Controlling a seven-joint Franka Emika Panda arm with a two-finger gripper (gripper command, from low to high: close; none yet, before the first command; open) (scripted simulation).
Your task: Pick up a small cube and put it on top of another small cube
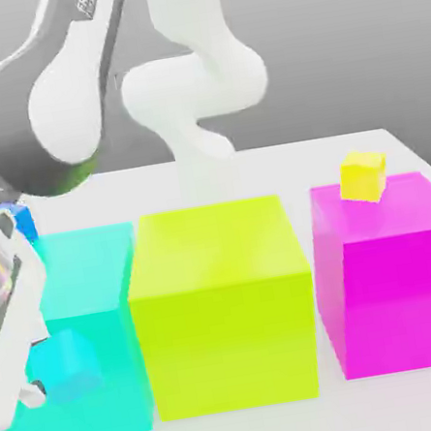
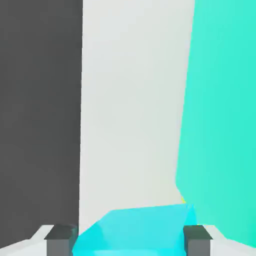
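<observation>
I count three big blocks in a row on the white worktop (image 1: 250, 160): one big cyan block (image 1: 87, 279) at the exterior view's left, one big yellow-green block (image 1: 223, 301) in the middle, one big magenta block (image 1: 395, 274) at the exterior view's right. The cyan and yellow-green blocks stand just beside each other; a narrow gap separates the yellow-green from the magenta.

Small cubes, three counted:
- one tiny plain cyan cube (image 1: 65, 366), held in front of the big cyan block's near face, low at the exterior view's left;
- one tiny dark blue cube (image 1: 24, 222), partly hidden behind the arm, at the far left edge of the big cyan block's top;
- one tiny yellow cube (image 1: 362, 176), tilted, on the far part of the magenta block's top.

One white Franka arm (image 1: 62, 87), reaching down along the exterior view's left edge. Its claw (image 2: 127, 239) is closed onto the tiny cyan cube (image 2: 137, 232): in the hand view the two dark pads (image 2: 61, 239) press the cube's opposite sides, with the big cyan block's face (image 2: 220, 110) close beside and white worktop (image 2: 130, 100) beyond.

The cyan cube and the dark blue cube are apart.
</observation>
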